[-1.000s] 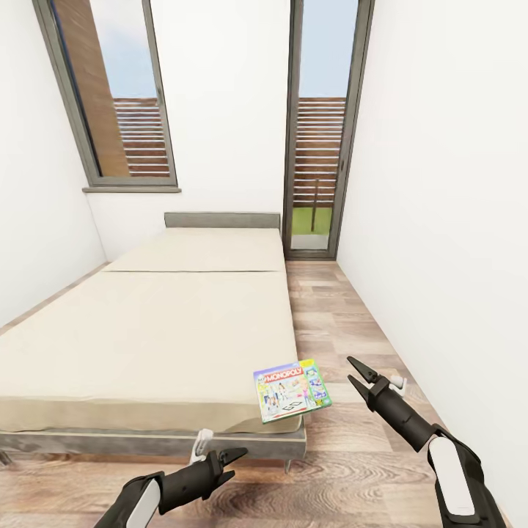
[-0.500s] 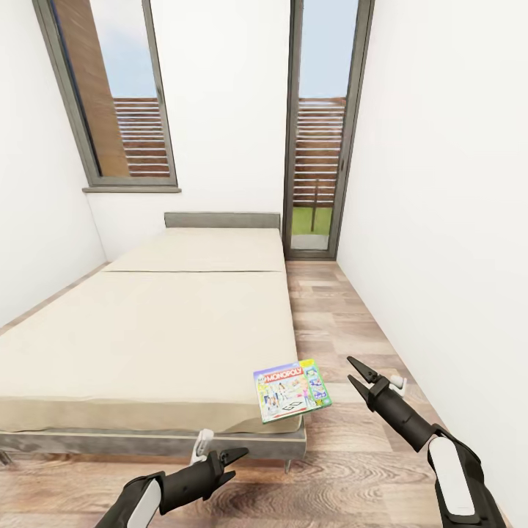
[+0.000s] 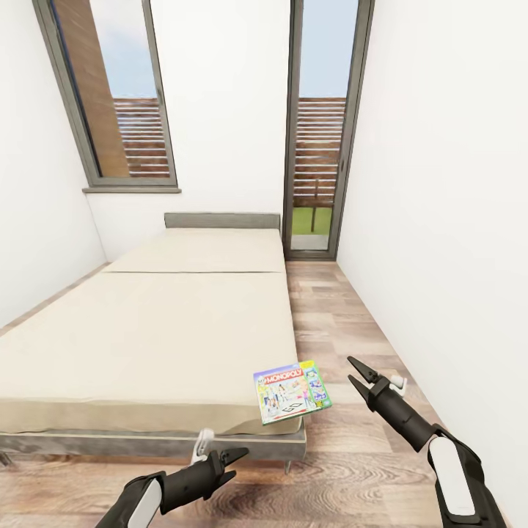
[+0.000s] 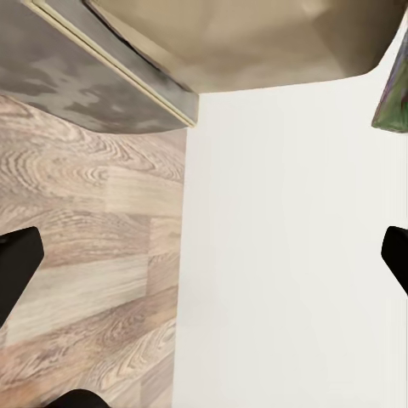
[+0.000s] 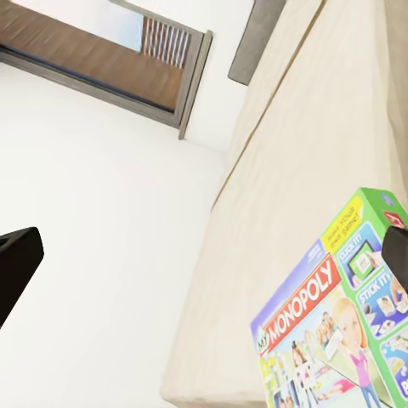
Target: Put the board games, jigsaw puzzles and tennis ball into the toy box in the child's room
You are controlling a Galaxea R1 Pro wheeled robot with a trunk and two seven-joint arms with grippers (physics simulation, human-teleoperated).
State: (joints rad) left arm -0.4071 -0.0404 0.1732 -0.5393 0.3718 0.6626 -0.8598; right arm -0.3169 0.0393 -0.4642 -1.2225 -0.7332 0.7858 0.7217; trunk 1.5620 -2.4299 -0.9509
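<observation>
Monopoly board game point(image 3: 292, 391) overhanging bed point(image 3: 147, 337) corner, beside spread, empty right hand point(image 3: 353, 371); left hand point(image 3: 236, 464) likewise spread.

Both arms reach forward and low, the left gripper point(image 3: 233, 465) with jaws parted near the bottom edge, the right gripper point(image 3: 353, 371) raised higher, jaws apart.

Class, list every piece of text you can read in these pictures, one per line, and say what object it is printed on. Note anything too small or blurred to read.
"MONOPOLY": red banner on the cover of the board game, lying at the near corner of the bed.
"CLICK IT!" perhaps: a small panel on the same cover, too blurred to be sure.
"MY": before "MONOPOLY" on the same cover.
"STICK IT!": a small panel on the same cover.
"make your own game!": the yellow corner of the same cover.
The fine print on the cover: too small to read.
</observation>
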